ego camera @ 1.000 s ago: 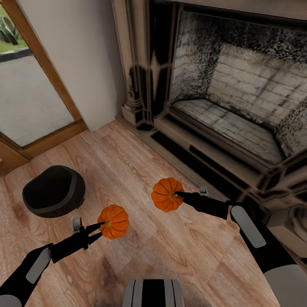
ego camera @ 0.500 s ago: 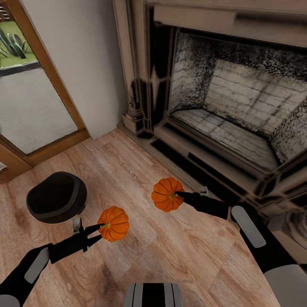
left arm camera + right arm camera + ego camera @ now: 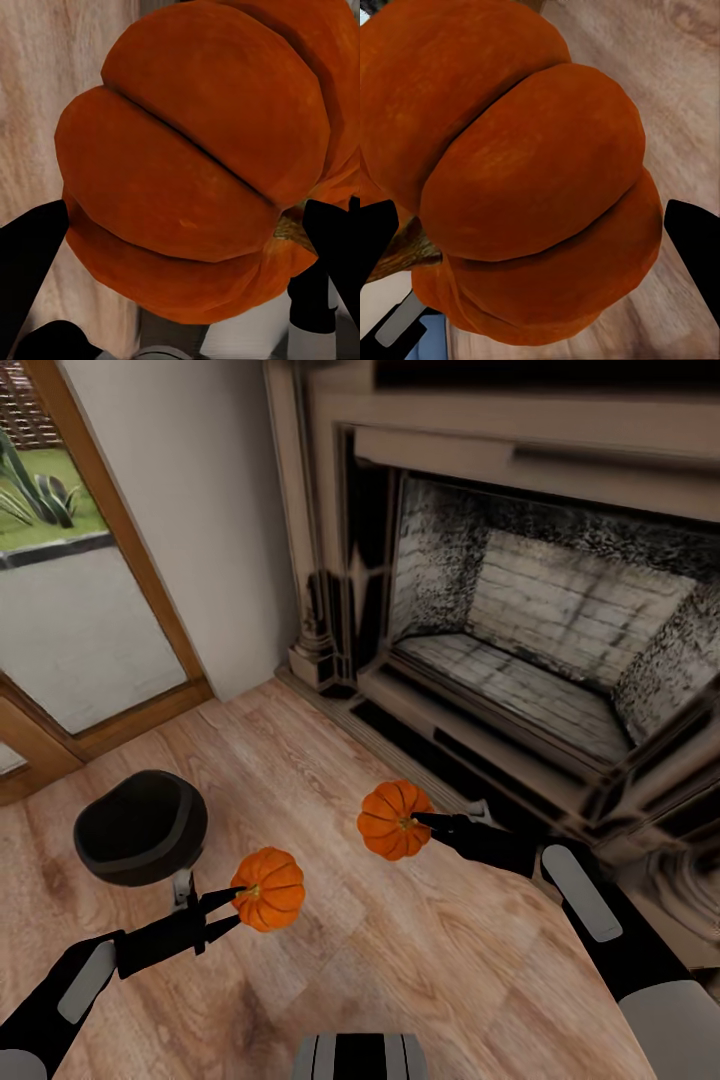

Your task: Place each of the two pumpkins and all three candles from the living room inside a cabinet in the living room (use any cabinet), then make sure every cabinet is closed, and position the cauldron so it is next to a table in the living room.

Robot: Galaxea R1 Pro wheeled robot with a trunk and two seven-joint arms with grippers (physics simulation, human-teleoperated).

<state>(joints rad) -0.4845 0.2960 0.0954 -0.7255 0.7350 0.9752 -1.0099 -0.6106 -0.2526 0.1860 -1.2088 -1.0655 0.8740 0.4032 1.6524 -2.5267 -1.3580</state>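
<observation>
Pumpkins first, one in each claw. My left gripper (image 3: 240, 899) is closed on the left pumpkin (image 3: 267, 888), and my right gripper (image 3: 417, 822) is closed on the right pumpkin (image 3: 394, 819). Both pumpkins hang in the air above the wood floor (image 3: 420, 960). In the left wrist view the left pumpkin (image 3: 202, 157) sits big and round between the two dark fingers (image 3: 30, 255). In the right wrist view the right pumpkin (image 3: 517, 172) sits between its fingers (image 3: 694, 232) the same way, with its brown stem poking out near one finger.

The black cauldron (image 3: 140, 827) stands on the floor close to my left arm, just beside the glass door (image 3: 60, 610). In front of me is the big stone fireplace (image 3: 520, 620). I cannot see any cabinet from here, and no candles and no table either.

I think the job now is to carry both pumpkins to a cabinet. To do that well, I should keep both claws squeezed tight and hold my arms steady while the base turns away from the fireplace. I should turn slowly, because a round pumpkin could slip if it gets shaken. I should also watch my left arm so it does not bump the cauldron. The right arm is near the fireplace step, so I should keep it pulled in too.
</observation>
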